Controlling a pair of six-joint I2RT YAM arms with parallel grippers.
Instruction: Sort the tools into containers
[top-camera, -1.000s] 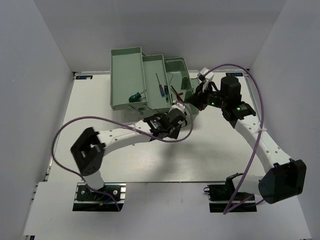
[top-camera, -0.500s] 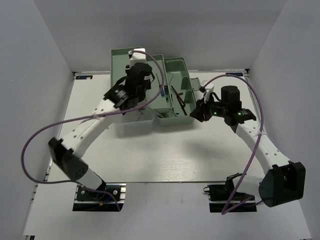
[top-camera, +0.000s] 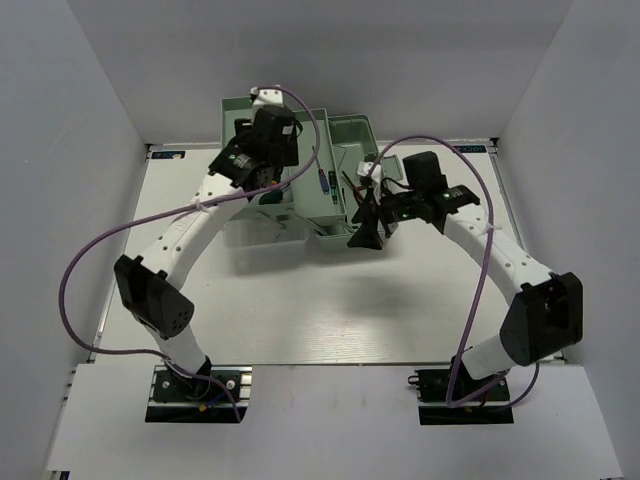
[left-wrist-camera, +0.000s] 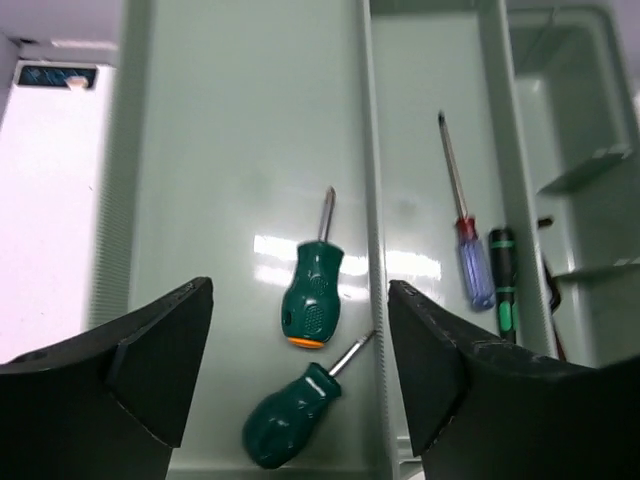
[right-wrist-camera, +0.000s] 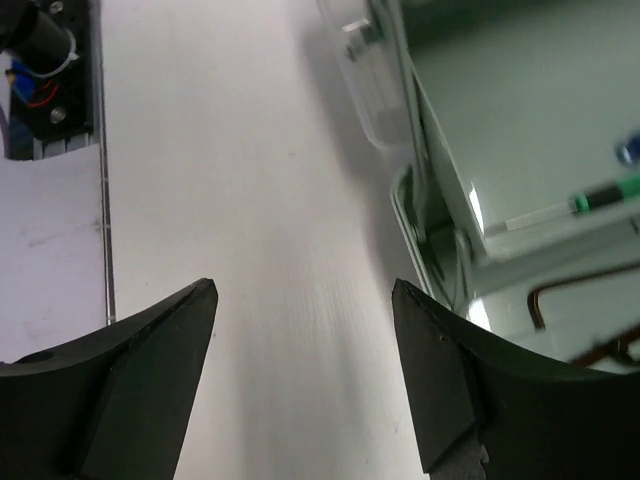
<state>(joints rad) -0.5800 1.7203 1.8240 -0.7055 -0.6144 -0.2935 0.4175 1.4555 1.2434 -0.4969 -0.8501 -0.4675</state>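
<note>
One white table (top-camera: 300, 320) fills the middle of the overhead view, and at its upper centre stands a pale mint-green plastic cantilever toolbox (top-camera: 352, 135) with its trays fanned out. The left arm (top-camera: 190, 225) curves up from lower left to the box. The right arm (top-camera: 500, 255) curves up from lower right to the box's right side. The left gripper (left-wrist-camera: 298, 290) hangs over the wide left tray (left-wrist-camera: 220, 130), its jaws spread far apart with nothing between them. The right gripper (right-wrist-camera: 302, 290) hangs over bare table just beside the box's near edge, its jaws equally wide and empty. In the left tray lie two stubby green-handled screwdrivers, one (left-wrist-camera: 312, 300) near the centre of the wrist view and the other (left-wrist-camera: 290, 420) lower, its shaft angled up toward the dividing wall. The narrower middle tray (left-wrist-camera: 425, 150) holds a slim blue-handled screwdriver (left-wrist-camera: 470, 265) and, just to its right, a thin black-and-green screwdriver (left-wrist-camera: 503, 290). Dark L-shaped hex keys (top-camera: 352, 188) lie in the box's base.
</note>
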